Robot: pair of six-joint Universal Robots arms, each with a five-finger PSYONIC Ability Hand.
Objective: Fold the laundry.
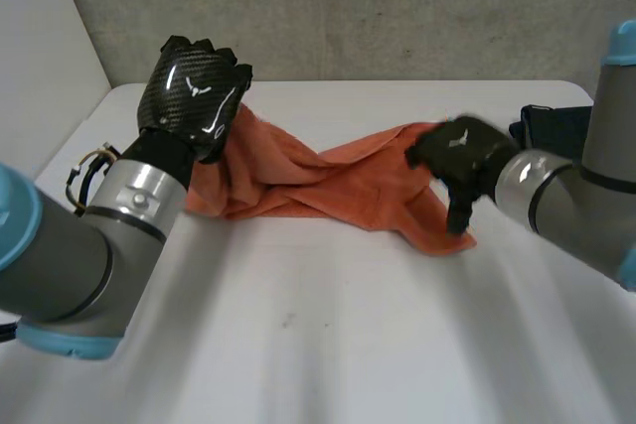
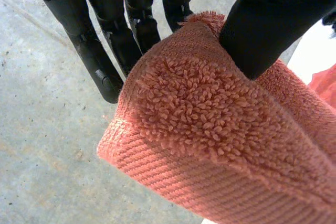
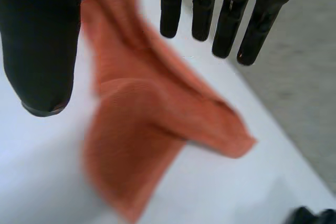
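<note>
Pinching its end, left hand (image 1: 194, 96) holds nubby orange towel (image 1: 333, 186).

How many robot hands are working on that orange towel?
2. The left robot hand pinches the orange towel at its raised end; the right robot hand, fingers straight, is at the other end.

No readable text, label, brand, number or sign on any surface.
</note>
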